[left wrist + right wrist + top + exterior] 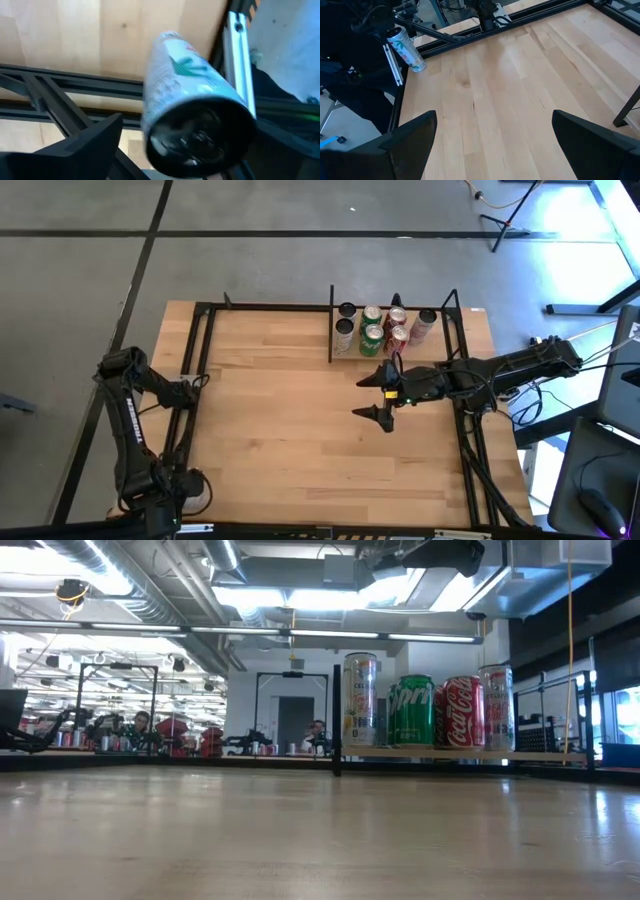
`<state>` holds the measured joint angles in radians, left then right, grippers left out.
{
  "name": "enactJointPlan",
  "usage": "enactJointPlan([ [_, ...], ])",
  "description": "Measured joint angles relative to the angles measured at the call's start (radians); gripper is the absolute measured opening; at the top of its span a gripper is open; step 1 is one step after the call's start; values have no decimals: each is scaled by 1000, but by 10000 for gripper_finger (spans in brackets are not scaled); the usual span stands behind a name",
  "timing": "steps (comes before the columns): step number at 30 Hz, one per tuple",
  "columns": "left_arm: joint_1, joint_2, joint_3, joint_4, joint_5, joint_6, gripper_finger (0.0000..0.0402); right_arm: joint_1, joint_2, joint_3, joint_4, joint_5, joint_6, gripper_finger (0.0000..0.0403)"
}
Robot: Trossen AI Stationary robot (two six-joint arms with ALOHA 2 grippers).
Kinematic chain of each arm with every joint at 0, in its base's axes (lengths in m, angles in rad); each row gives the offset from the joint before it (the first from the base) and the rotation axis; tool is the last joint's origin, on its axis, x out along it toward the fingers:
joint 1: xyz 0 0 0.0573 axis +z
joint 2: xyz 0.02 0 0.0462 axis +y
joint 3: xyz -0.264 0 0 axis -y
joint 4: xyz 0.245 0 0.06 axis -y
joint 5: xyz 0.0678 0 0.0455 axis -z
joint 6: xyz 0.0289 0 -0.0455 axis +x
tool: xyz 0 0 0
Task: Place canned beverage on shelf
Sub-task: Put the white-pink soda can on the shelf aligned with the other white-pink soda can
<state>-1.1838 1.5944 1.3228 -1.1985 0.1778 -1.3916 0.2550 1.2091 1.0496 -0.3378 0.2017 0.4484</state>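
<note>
shelf [342,352]: it stood at the far right of the table [280,420], and the overhead view showed a cluster of cans [383,330] already on its board, packed from its left end toward the right

front row: from table height I could read four cans abreast, a pale tall one [360,700], a green one [412,711], a red one [463,712] and a silvery one [496,707]

progress: I judged the job well along, most of the stock being shelved, with at least one more can to bring over

remaining can: a white can with green markings [192,102] filled the left wrist camera, standing upright between dark fingers at the near-left corner of the table, well apart from the shelf

left gripper [165,150]: down by the black frame rail at the near-left corner; it looked still open around that white can

right gripper [383,392]: hung over the tabletop just in front of the shelf, fingers spread wide with nothing between them, looking released and free

what the overhead view alone gave: both arms at once and the shelf's depth, with cans behind the front row

what the low view alone gave: the can labels, and people far off in the room

what the right wrist view alone gave: the same white can [406,47] seen across the table beside the left arm

what the left wrist view alone gave: the can between the open fingers, close up
</note>
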Motion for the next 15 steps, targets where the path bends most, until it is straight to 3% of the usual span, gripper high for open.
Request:
enactJointPlan([
  [10,53,-2,-13,7,-31,-4,233,0,0,0,3,-2,-7,380],
  [15,120,0,11,11,-90,59,227,9,0,0,-28,-12,-3,380],
])
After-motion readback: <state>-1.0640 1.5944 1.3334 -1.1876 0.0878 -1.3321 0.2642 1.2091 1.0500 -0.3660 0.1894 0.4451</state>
